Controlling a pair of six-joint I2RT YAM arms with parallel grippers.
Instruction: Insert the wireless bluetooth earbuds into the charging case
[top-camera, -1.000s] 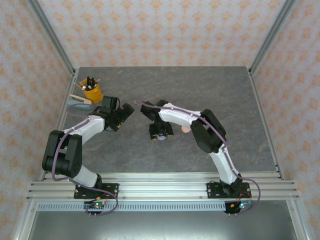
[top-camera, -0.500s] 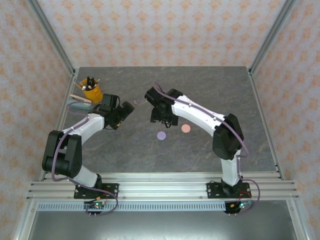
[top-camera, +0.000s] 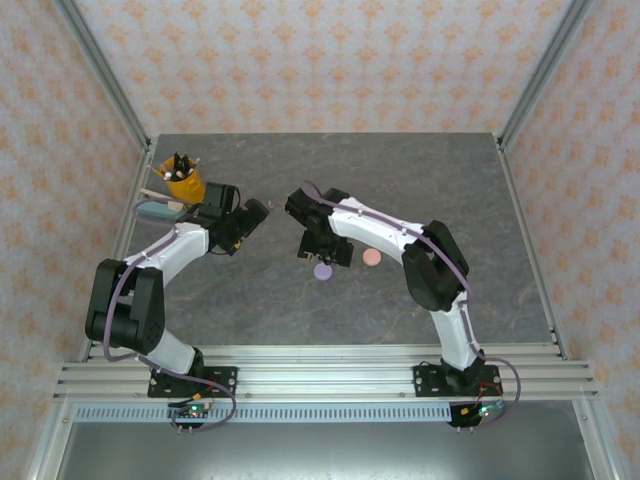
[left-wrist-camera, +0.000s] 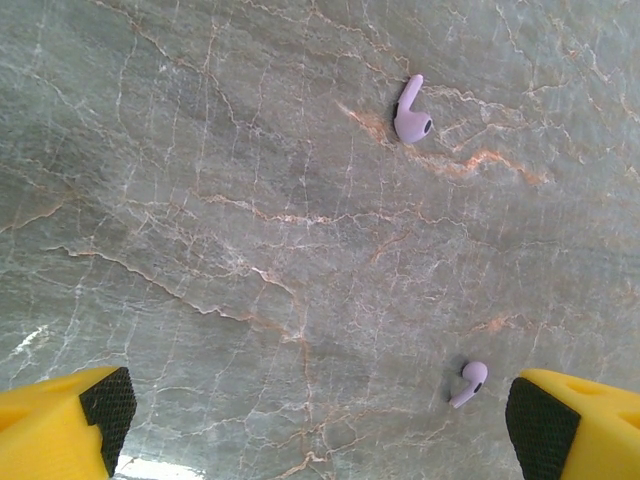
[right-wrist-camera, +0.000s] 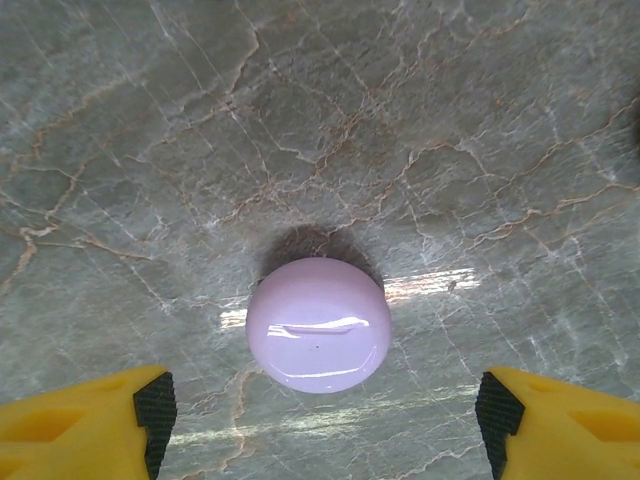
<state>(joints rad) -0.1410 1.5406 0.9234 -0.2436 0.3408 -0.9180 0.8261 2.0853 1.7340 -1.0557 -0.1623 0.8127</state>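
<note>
One purple earbud (left-wrist-camera: 412, 110) lies on the grey desk (left-wrist-camera: 200, 200). A second purple earbud (left-wrist-camera: 470, 383) lies close to one finger of the left pincer (left-wrist-camera: 315, 420), which is spread wide and holds nothing. The round purple case (right-wrist-camera: 318, 324) sits flat on the desk, and its lid looks shut, I think. The right pincer (right-wrist-camera: 318, 415) hangs over it, spread wide too and not touching. A pink case (top-camera: 371, 257) lies near the purple one.
</note>
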